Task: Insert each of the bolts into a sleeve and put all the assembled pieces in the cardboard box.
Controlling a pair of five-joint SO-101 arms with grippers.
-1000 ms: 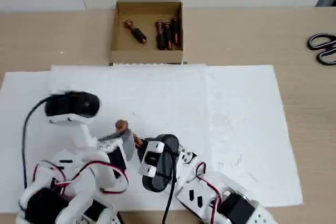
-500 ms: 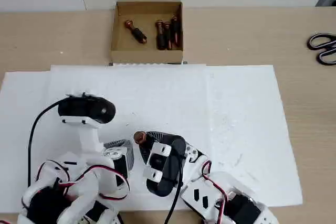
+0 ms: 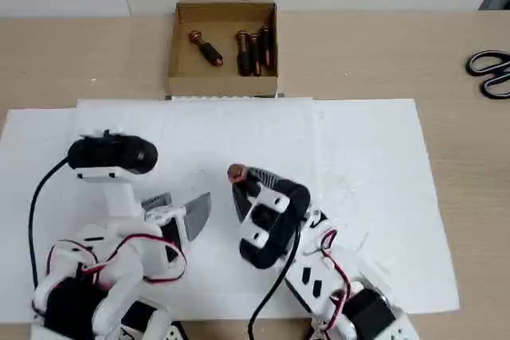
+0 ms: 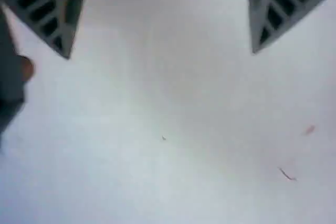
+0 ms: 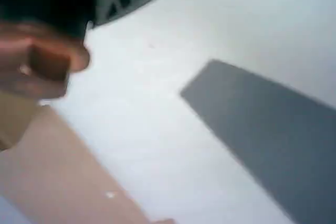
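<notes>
Left gripper (image 3: 177,211) lower left, jaws spread wide over paper (image 3: 358,165). Right gripper (image 3: 238,182) centre, clamped on bolt (image 3: 236,173). Box (image 3: 223,85) top centre.

Wide-spread end effector (image 4: 160,52) over white paper (image 4: 189,145)

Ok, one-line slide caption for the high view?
Right gripper holds a copper-headed bolt over the white paper, left gripper open beside it, assembled pieces already in the cardboard box.
</notes>
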